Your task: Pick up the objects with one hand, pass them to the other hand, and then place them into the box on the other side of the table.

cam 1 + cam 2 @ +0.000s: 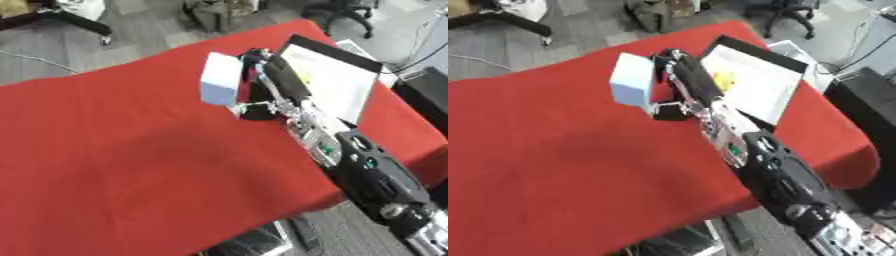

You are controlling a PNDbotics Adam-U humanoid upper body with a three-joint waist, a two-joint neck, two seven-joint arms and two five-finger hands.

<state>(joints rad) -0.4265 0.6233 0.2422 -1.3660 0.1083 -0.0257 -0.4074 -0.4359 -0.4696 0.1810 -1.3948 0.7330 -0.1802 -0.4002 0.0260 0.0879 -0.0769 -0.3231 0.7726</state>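
Note:
My right hand (273, 82) reaches in from the lower right and is shut on a pale blue-white box (220, 79), holding it upright above the red table (131, 150). The fingers curl round the box's right side and the thumb shows under it. Just right of the hand lies the open white box with black rim (337, 82), with something yellow (724, 79) inside. My left hand shows in neither view.
The red cloth covers the table, whose front edge runs along the lower right. Office chairs (346, 12) and grey floor lie beyond the far edge. A dark case (426, 90) stands off the table's right side.

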